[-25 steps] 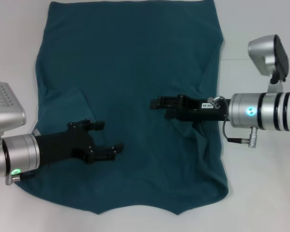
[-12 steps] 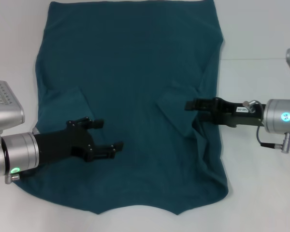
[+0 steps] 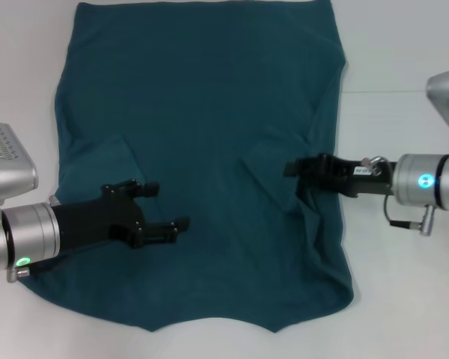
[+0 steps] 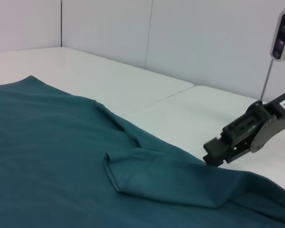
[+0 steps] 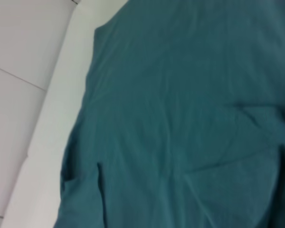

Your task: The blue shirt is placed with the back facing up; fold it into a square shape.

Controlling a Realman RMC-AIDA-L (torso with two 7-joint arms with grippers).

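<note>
Teal-blue fabric fills my view: one blue shirt (image 3: pixel 202 149) lies spread flat on the white desk (image 3: pixel 404 60), both sleeves folded inward onto its body. I see two grippers over it: my left gripper (image 3: pixel 165 206) with fingers spread apart above the left sleeve, and my right gripper (image 3: pixel 290 169) at the right sleeve fold, its fingers still apart but closing.

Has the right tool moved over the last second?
Yes. The right tool has pulled back toward the blue shirt's right edge, away from the shirt's middle where it was.
</note>
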